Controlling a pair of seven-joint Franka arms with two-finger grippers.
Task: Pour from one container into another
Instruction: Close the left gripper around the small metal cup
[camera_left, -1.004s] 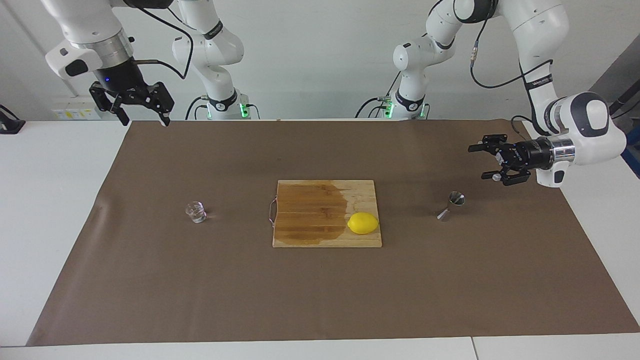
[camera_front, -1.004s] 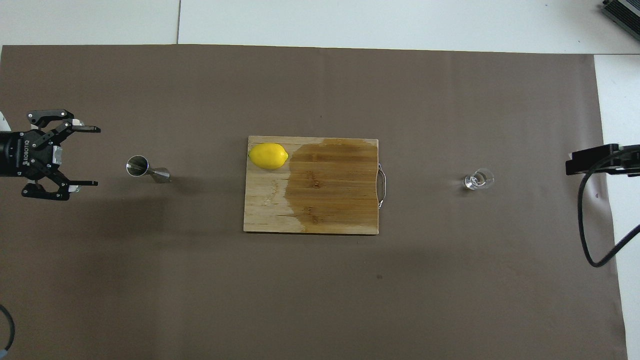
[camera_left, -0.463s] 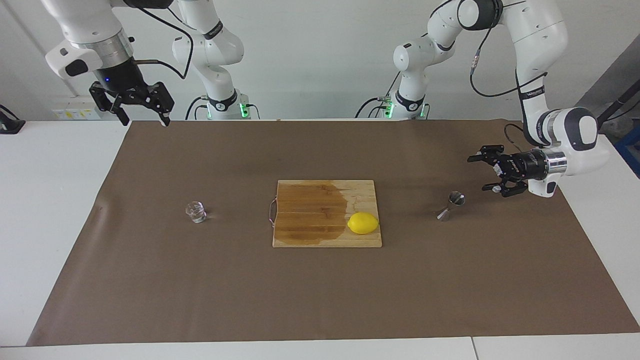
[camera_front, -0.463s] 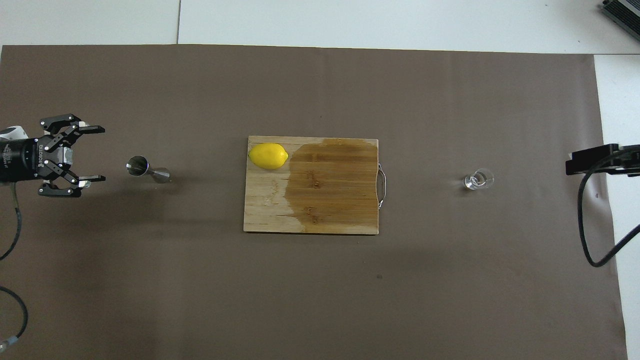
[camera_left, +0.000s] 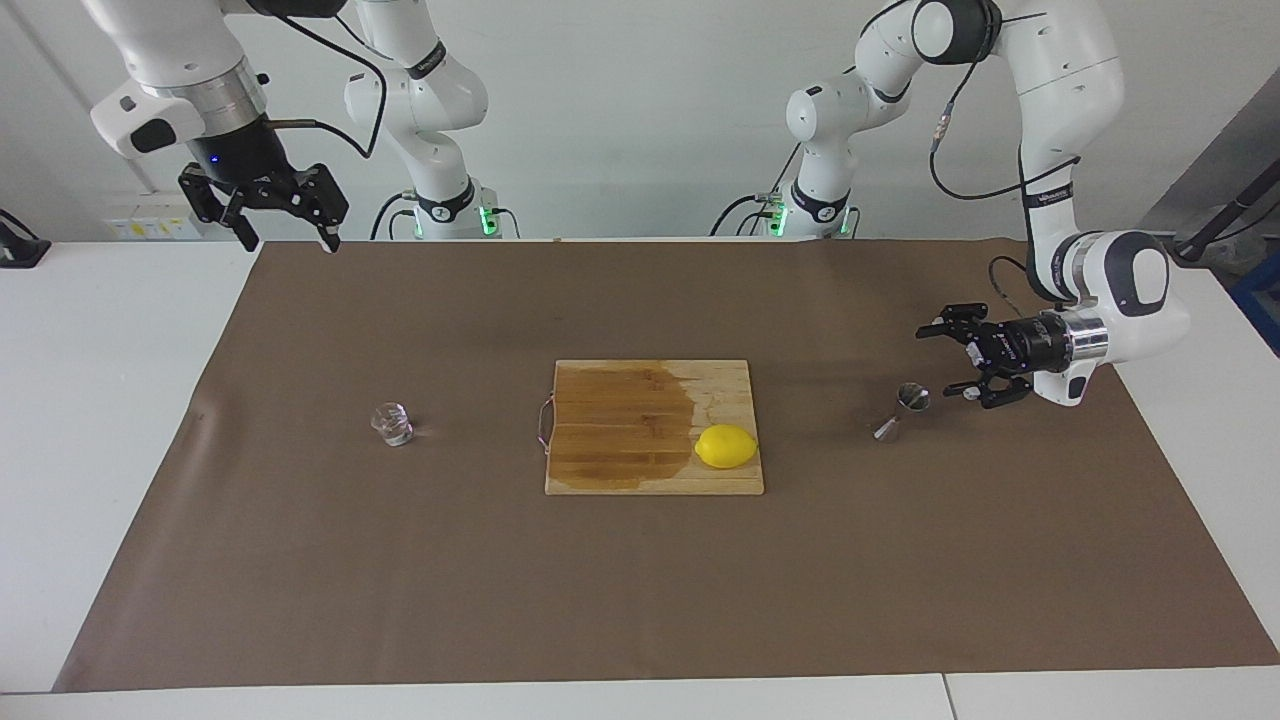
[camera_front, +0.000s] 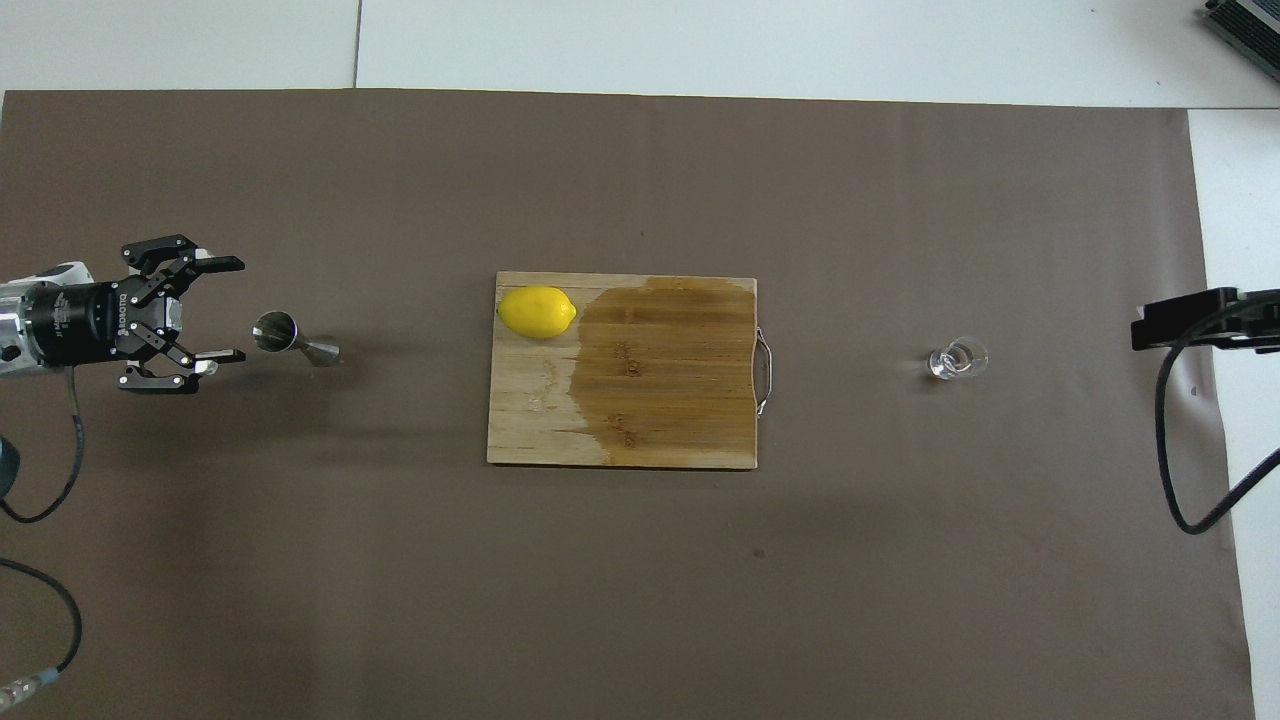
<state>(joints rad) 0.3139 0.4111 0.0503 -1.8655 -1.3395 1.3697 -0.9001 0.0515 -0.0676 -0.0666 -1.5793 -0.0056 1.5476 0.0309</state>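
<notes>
— Lower and closer now: the left hand (camera_left: 950, 362) has dropped toward the jigger (camera_left: 903, 409) since a second ago, while the right hand (camera_left: 285, 222) has kept its place, waiting high over the counter's (camera_left: 100, 420) edge at the right arm's end.

— How does the jigger look?

— Small, silver, hourglass-shaped, standing on the brown mat (camera_left: 640, 600), well apart from the cutting board (camera_left: 620, 430), at nine o'clock of it in the overhead view.

— And the glass cup (camera_left: 392, 423)?

— Clear, squat, upright on the mat at three o'clock of the board in that view. A lemon (camera_left: 726, 446) lies on the board's corner.

— The left hand's pose?

— Level, pointing sideways at the jigger, fingers spread wide, just short of it and holding nothing. The right hand's fingers are spread too, pointing down.
</notes>
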